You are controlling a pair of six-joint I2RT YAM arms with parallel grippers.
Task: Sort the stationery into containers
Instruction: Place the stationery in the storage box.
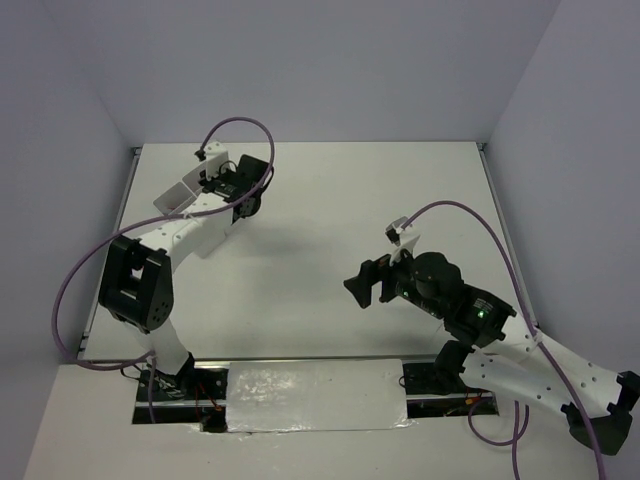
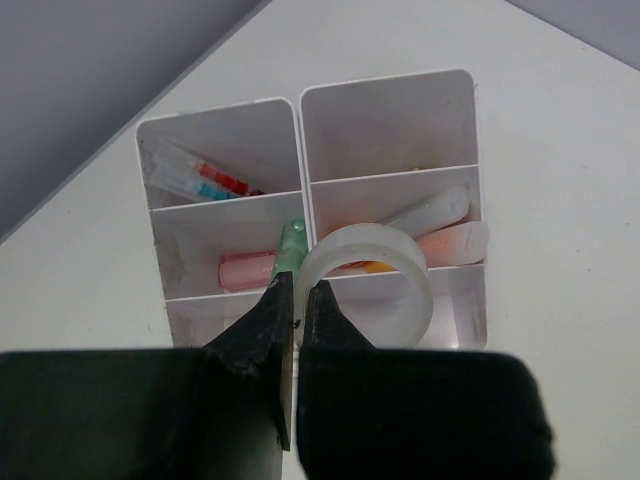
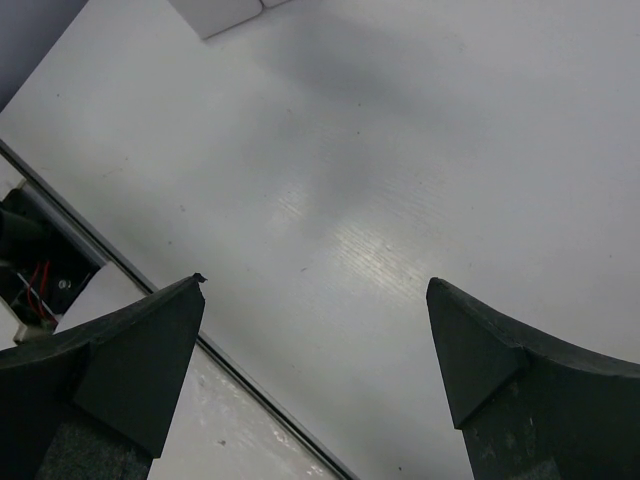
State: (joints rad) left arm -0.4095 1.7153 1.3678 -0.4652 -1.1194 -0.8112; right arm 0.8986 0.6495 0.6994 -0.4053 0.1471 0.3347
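Jaws of right gripper [image 3: 315, 285] spread wide, nothing between, over table [image 3: 350, 150]. Farther out, left gripper [image 2: 300, 297] clenched tight just above containers [image 2: 305, 140], tips on tape ring's edge, above green marker [image 2: 292, 240]; any grasp unclear. Pink marker [image 2: 245, 270] in middle-left compartment, pens [image 2: 215, 183] in far-left.

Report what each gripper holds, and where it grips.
Left gripper seems to pinch the tape ring by its edge; right gripper, open, holds nothing.
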